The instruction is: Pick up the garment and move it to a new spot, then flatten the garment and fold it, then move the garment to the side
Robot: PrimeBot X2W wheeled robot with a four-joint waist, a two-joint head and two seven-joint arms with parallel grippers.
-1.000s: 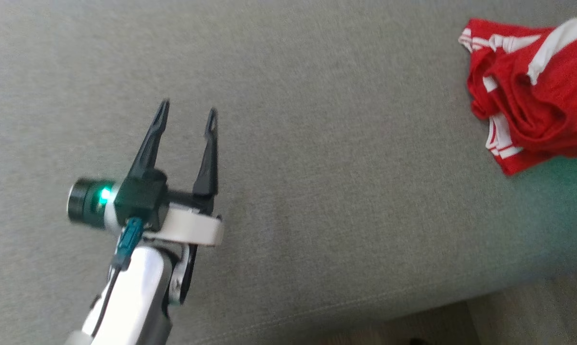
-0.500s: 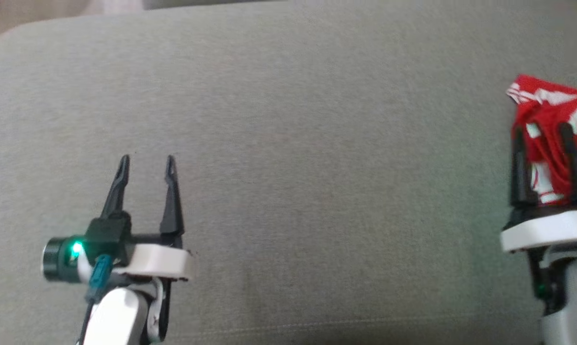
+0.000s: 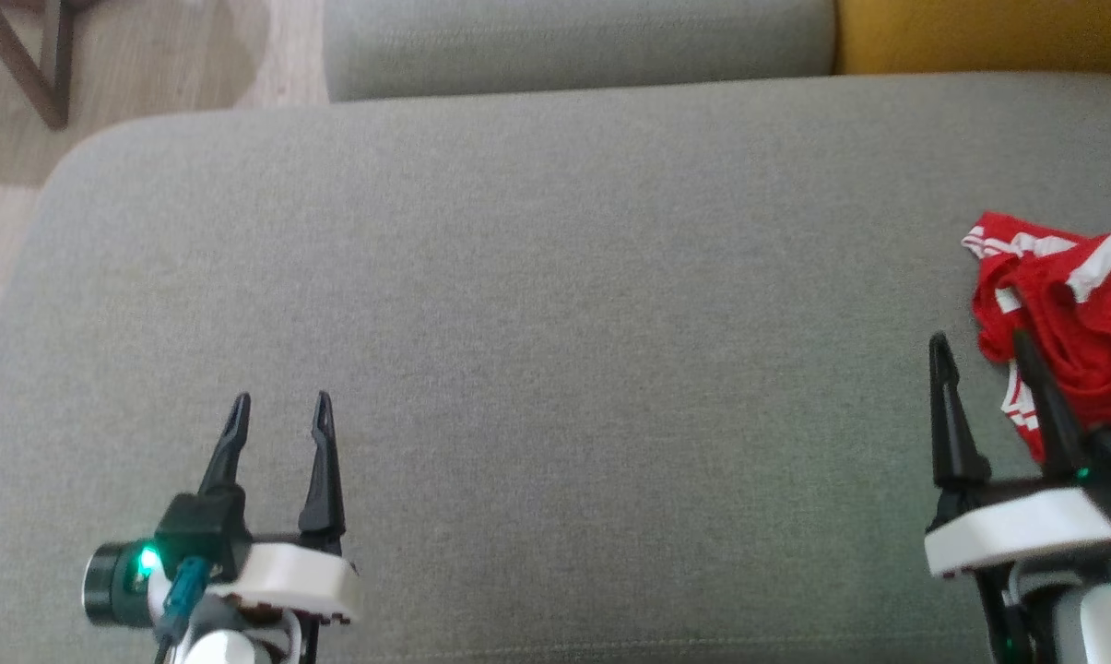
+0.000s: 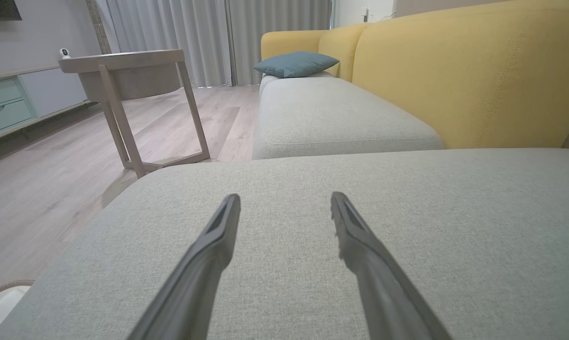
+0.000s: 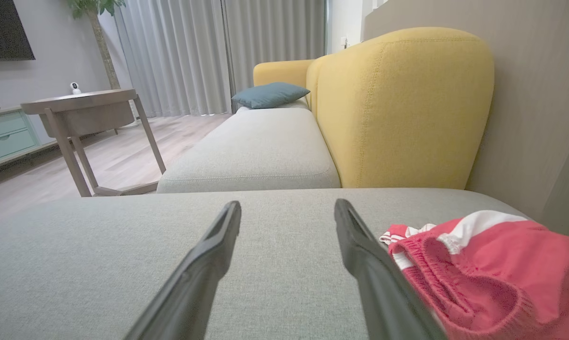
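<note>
A crumpled red garment (image 3: 1081, 323) with white stripes lies on the grey sofa cushion (image 3: 555, 304) at the far right, partly cut off by the head view's edge. In the right wrist view the garment (image 5: 492, 269) sits just right of my right finger. My right gripper (image 3: 979, 350) stands open at the lower right, its right finger overlapping the garment's left edge, nothing between the fingers. Over bare cushion at the lower left, my left gripper (image 3: 280, 406) is open and holds nothing; the left wrist view shows the same gripper (image 4: 285, 200) above grey fabric.
A yellow sofa back (image 5: 402, 108) rises behind the cushion, and a second grey seat (image 4: 336, 113) with a blue pillow (image 4: 296, 63) extends beyond. A wooden side table (image 4: 123, 80) stands on the wood floor (image 3: 2, 212) off the cushion's left edge.
The head camera has tilted and swung, so the whole picture shifted and the cushion's far edge, floor and yellow back came into view. Both grippers stay open.
</note>
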